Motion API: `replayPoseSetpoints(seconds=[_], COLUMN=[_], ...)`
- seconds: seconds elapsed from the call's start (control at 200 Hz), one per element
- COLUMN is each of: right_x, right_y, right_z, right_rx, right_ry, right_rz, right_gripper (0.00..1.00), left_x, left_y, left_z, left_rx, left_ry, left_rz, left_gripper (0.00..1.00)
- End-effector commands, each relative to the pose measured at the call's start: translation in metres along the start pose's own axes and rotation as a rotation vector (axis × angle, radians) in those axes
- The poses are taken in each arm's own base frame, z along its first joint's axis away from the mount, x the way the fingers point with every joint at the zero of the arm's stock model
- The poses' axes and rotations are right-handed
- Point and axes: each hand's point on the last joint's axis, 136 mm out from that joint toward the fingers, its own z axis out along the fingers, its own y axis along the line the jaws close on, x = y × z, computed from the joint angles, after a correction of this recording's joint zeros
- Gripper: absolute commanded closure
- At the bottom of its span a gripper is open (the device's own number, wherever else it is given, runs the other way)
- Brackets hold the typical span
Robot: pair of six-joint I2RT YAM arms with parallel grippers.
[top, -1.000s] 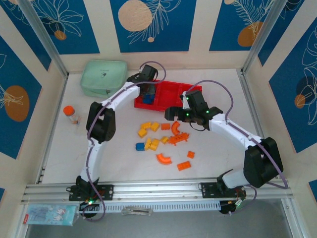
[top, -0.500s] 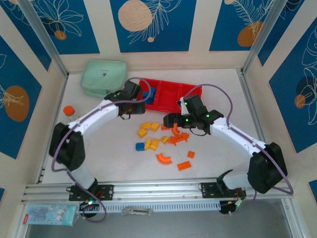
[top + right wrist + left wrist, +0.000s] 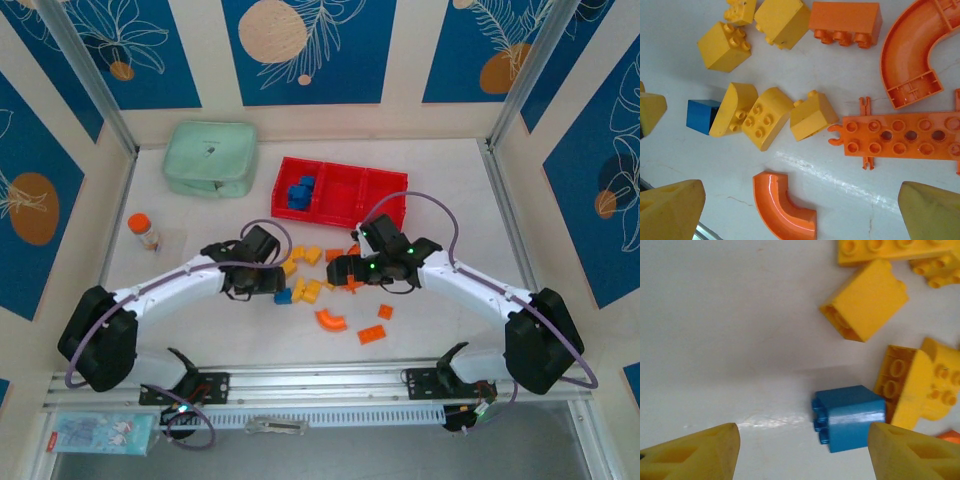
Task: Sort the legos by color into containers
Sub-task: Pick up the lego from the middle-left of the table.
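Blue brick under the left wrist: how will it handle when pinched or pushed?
Blue brick looks like rigid moulded plastic, so it probably won't deform. Its glossy flat faces may slip slightly. It lies on its side against a yellow brick, so pushing likely shoves that too.

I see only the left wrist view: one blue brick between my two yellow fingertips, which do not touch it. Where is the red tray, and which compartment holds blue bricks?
Observer: In the top view the red tray lies toward the far side of the table. Blue bricks sit in its left compartment.
Operator: Is the right arm close to my brick?
Observer: The right gripper hangs open to the right of the blue brick, apart from the left gripper.
Operator: Is there another blue one on the table?
Observer: I find no other. The right wrist view shows yours touching a yellow brick.
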Motion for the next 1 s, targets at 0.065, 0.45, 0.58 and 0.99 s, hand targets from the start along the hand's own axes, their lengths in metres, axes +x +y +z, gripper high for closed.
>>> replayPoseSetpoints(seconds=[0.065,0.45,0.58,0.99], right_x=[-0.001,-0.003,-0.002,-0.006], right_y=[0.003,0.000,0.001,0.003], right_z=[-0.002,-0.003,-0.003,0.000], right_rx=[-0.005,0.006,0.004,-0.009], right_ry=[-0.007,-0.018,-0.018,-0.018], right_rz=[0.006,-0.001,-0.001,0.002], right_gripper=[0.01,0.01,0.01,0.01], left_x=[-0.004,-0.002,0.011,0.030], left_y=[-0.018,-0.030,-0.016,0.011], left_z=[0.010,0.040,0.048,0.034], left_rx=[0.036,0.027,-0.031,-0.117], left_ry=[-0.004,0.024,0.060,0.063], left_rz=[-0.053,-0.066,-0.069,-0.043], left_gripper=[0.29,0.24,0.24,0.35])
